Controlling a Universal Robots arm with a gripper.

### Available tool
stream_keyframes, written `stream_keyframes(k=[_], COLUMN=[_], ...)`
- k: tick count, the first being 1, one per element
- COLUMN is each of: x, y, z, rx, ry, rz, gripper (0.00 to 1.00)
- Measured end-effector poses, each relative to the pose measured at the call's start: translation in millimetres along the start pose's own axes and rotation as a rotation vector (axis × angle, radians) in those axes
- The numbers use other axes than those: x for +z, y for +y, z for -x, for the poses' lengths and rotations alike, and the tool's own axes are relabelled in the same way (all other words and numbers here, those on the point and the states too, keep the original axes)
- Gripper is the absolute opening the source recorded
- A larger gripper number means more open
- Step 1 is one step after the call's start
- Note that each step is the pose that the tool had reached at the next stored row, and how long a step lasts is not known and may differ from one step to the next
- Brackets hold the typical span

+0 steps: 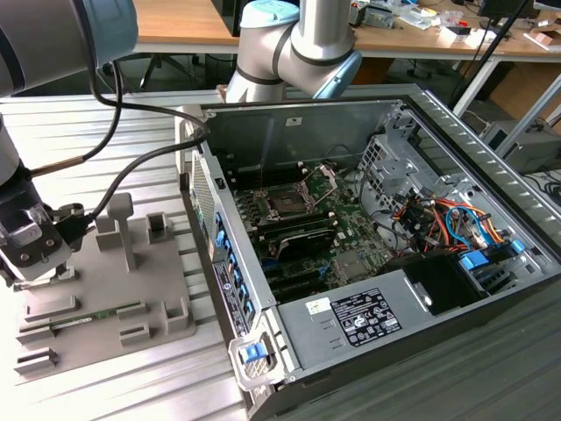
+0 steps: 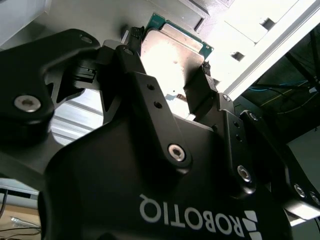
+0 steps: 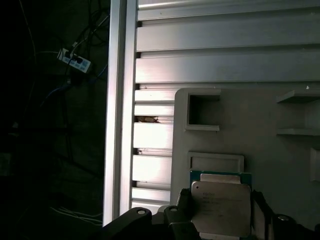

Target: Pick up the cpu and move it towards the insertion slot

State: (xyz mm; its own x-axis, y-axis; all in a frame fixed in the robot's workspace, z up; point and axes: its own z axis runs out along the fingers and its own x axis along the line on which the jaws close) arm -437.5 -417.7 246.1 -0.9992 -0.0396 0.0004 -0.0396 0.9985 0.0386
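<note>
Two black fingers (image 2: 137, 70) of the gripper (image 2: 169, 60) press against opposite edges of the cpu (image 2: 175, 45), so we count the tool as closed on the chip. In both wrist views the cpu is a small flat square. Its pale silvery metal top has notched corners, and a thin rim of green board shows along one side (image 3: 220, 176). We cannot tell whether it hangs clear of the grey tray (image 3: 260, 115) under it. A shallow framed recess (image 3: 216, 162) of that tray lies just beside the chip.

In the exterior view the gripper (image 1: 33, 250) is over the tray's (image 1: 114, 281) edge at the exterior view's left. A long green memory stick (image 1: 88, 316) lies near the tray's front edge. The tray rests on a table (image 1: 96, 132) of ribbed aluminium slats. An open computer case (image 1: 368, 316) lies on the same table, just beside the tray. The insertion slot (image 1: 287, 203) sits inside the case, well apart from the cpu, with its silver retention plate (image 1: 321, 180) tilted up. A wooden desk (image 1: 175, 22) stands beyond the table. Past the table's edge, cables (image 3: 75, 60) hang in a dark space.
</note>
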Motion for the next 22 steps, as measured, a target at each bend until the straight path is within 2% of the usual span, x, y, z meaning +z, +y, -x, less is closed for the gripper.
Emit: stream_keyframes(k=[22], x=[-9.0], y=[0.3], z=[0.0], rx=[0.000], ry=[0.0000], rz=[0.0000], gripper=[0.55])
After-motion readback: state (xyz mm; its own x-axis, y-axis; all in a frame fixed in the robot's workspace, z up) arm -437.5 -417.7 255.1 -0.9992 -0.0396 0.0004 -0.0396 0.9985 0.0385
